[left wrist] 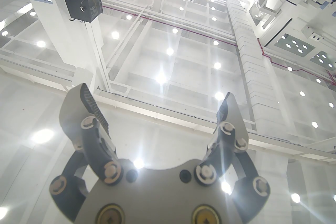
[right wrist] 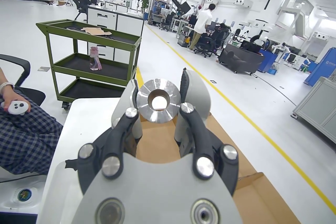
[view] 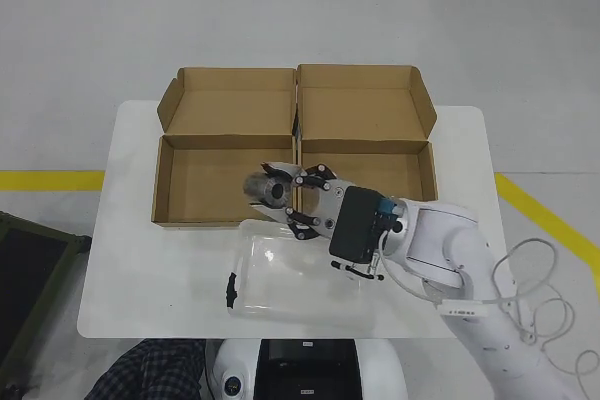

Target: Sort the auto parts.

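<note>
R claw (right wrist: 159, 89) clamped on a metal ring part (right wrist: 168, 112), a short silver cylinder w/ a centre bore, gripped across its sides, bore facing back along the claw. In the top view the part hangs centre of frame, above the lower-right corner of the L cardboard box (view: 205, 185), close to the wall shared w/ the R cardboard box (view: 380, 165); can't tell if it's clear of the rim or just inside. R arm comes in from lower right of frame, crossing the clear plastic bin (view: 290, 285) that sits lower-centre on the white table (view: 130, 250). L claw (left wrist: 155, 89) spread wide, nothing in it, aimed up at the ceiling. Progress: L box floor looks bare; R box shows bare where the arm doesn't cover it. Bin looks empty bar a small black piece (view: 230, 290) at its left edge, can't tell if that's a part or a fitting. So est. nothing sorted yet: pick done, drop into a box still to do. Which box is right for it I can't judge. Left after that: release, then the black bit if it counts.
</note>
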Robot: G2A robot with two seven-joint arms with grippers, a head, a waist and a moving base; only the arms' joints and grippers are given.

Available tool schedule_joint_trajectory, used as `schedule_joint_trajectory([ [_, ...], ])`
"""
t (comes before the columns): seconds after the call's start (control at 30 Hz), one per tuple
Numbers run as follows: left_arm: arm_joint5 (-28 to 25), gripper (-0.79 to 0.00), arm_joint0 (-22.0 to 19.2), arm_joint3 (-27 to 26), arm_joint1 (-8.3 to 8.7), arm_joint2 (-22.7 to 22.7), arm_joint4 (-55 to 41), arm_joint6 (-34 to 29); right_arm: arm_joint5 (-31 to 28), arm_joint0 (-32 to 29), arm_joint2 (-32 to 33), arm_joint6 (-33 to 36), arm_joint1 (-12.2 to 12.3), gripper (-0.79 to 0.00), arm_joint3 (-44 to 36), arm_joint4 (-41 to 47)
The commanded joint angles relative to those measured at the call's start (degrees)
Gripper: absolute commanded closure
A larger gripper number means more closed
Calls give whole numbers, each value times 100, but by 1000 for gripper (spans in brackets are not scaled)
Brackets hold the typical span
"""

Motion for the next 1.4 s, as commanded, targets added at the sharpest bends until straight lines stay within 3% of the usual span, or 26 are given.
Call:
schedule_joint_trajectory([
  [0.0,0,-785,0,0,0,0,0,0,-3,1,12,-24,1,0,7,-3],
  [0.3,0,-785,0,0,0,0,0,0,-16,165,-148,-38,-32,0,387,-37],
  [0.67,0,-785,0,0,0,0,0,0,114,771,-859,329,-207,0,1312,-26],
  [1.37,0,-785,0,0,0,0,0,0,389,2523,-2267,1035,-929,0,3762,609],
])
